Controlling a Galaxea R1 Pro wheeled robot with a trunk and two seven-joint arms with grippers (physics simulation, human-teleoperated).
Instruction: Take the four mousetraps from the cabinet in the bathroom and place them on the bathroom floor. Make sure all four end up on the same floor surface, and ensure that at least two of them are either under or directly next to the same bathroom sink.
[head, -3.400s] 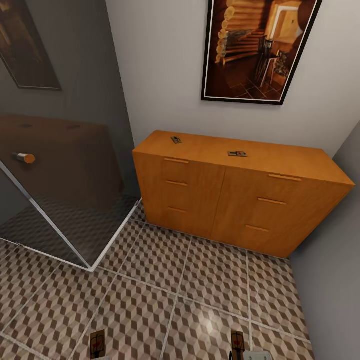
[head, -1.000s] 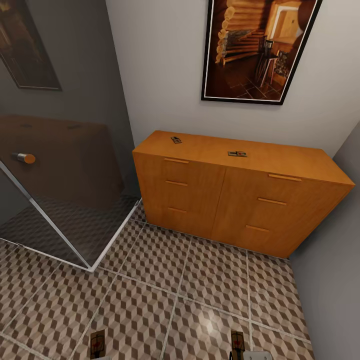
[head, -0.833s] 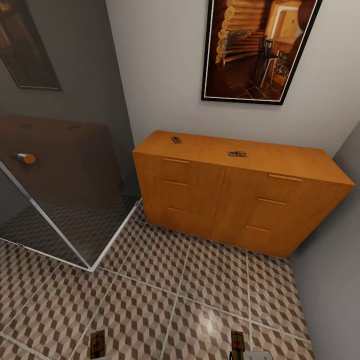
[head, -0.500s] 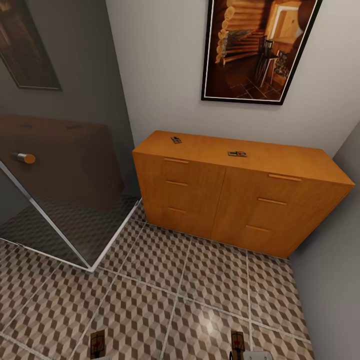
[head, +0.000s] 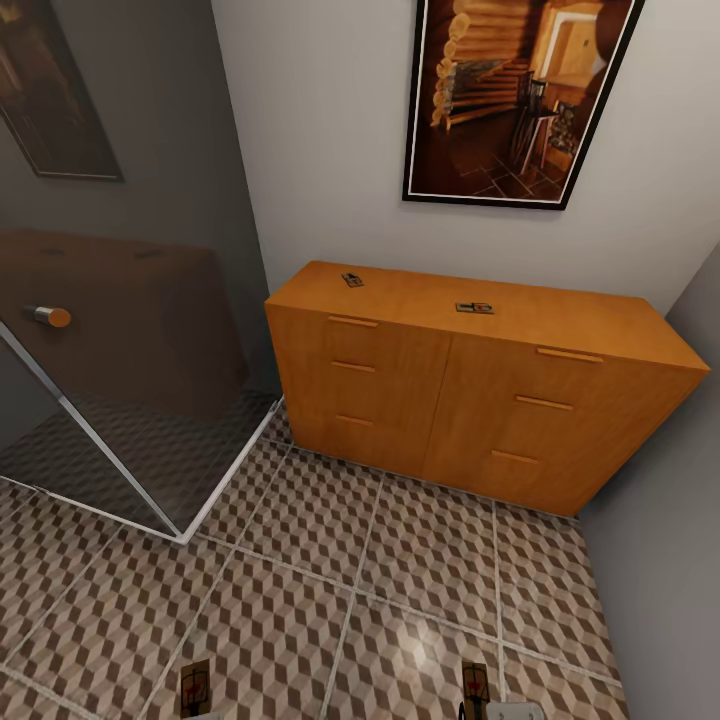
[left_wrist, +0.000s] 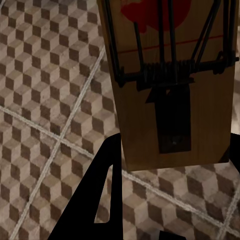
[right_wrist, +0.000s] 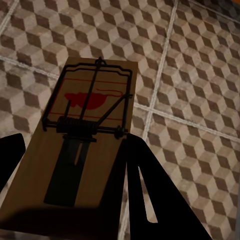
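Note:
The orange-brown cabinet (head: 470, 400) stands against the far wall. Two mousetraps lie on its top, one toward the left (head: 352, 280) and one near the middle (head: 475, 308). Two more mousetraps show at the head view's lower edge, at the left (head: 195, 688) and at the right (head: 474, 690). My left gripper (left_wrist: 172, 145) is shut on a tan mousetrap (left_wrist: 170, 75), held above the cube-patterned bathroom floor (left_wrist: 45, 100). My right gripper (right_wrist: 75, 145) is shut on another mousetrap (right_wrist: 90, 125), also above the floor (right_wrist: 190, 75). The sink is out of view.
A dark glass shower screen (head: 130, 340) with a round knob (head: 48, 316) rises at the left, its lower corner meeting the tiles (head: 185, 535). A framed picture (head: 520, 100) hangs above the cabinet. A grey wall (head: 670, 560) closes the right side.

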